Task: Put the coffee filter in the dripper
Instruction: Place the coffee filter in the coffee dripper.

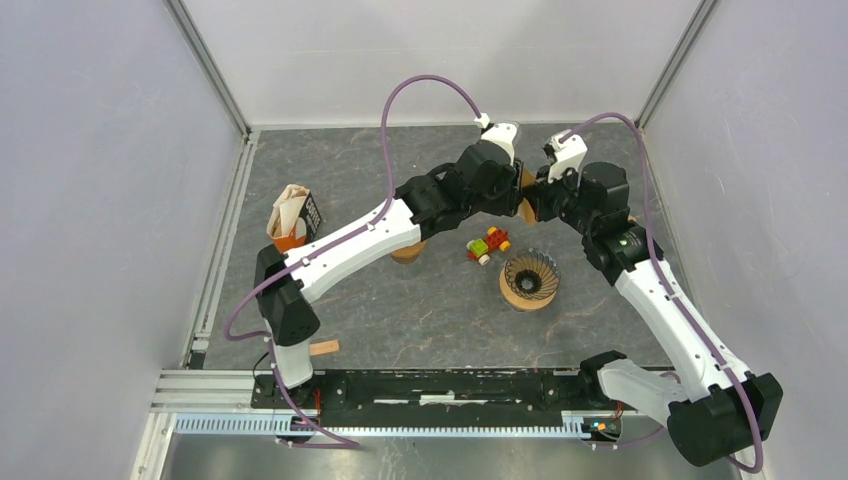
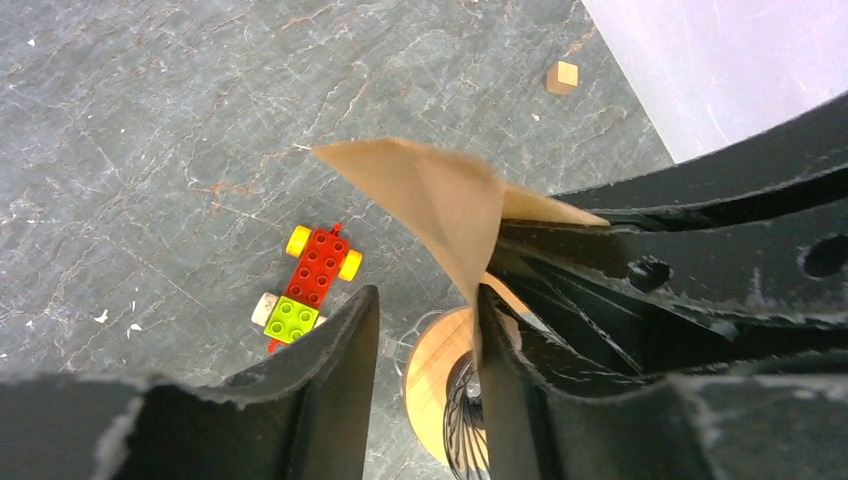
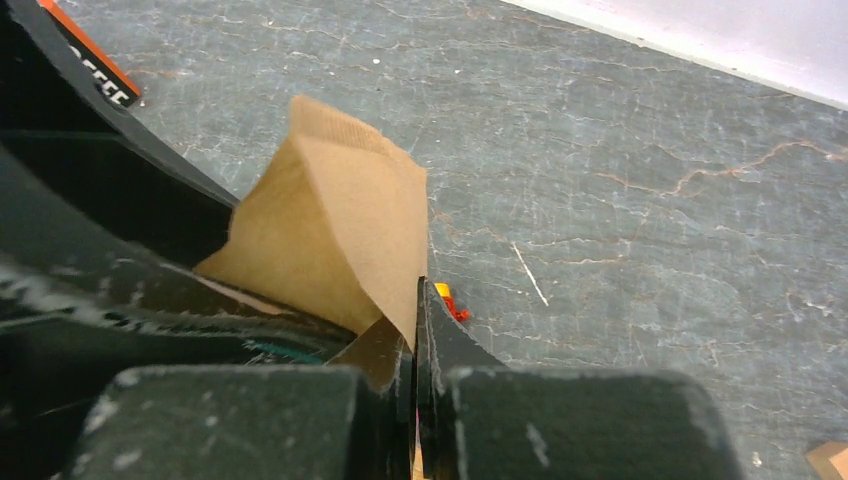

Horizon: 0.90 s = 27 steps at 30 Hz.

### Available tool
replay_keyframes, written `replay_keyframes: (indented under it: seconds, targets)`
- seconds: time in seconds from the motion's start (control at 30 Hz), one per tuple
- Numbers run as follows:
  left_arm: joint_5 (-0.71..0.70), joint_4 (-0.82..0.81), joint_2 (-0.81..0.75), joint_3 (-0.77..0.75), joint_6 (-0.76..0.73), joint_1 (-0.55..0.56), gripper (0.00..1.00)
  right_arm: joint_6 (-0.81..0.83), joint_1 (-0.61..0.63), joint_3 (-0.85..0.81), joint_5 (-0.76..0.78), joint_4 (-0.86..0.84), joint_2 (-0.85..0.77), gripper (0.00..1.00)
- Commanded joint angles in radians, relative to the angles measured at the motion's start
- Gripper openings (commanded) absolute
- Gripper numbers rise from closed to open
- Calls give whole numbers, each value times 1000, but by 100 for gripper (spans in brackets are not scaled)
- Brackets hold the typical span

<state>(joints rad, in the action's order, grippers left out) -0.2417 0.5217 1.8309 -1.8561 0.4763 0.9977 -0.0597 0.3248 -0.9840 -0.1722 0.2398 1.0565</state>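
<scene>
Right claw (image 3: 415, 318) clenched on brown coffee filter (image 3: 330, 220), toward far edge of counter (image 1: 400, 320) | left claw (image 2: 427, 300) released, alongside | dripper (image 1: 530, 280) near middle

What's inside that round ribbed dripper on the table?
Only its own dark ribs show; no paper sits in the dripper. The brown coffee filter is pinched in the right gripper instead. The dripper's very bottom is too dark to tell.

I see left hand (image 1: 508, 178) and right hand (image 1: 541, 196) meeting over the far table (image 1: 400, 320), brown filter (image 1: 526, 211) between them; dripper (image 1: 530, 281) nearer, toy car (image 1: 488, 244) beside it.
</scene>
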Motion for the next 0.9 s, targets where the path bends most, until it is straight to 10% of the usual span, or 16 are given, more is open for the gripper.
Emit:
replay_keyframes:
  seconds: [0.0,0.37,0.87]
  targets:
    - [-51,-21,33,-55,-54,12,43,-47,-16,25,-43,-58,-23,0]
    - [8,-11,48,-87,-43,15,2,-31,-19,36,24,-54,-27,0]
    - [5,6,-19,-32,20,15,2,64,-11,73,188,-66,-39,0]
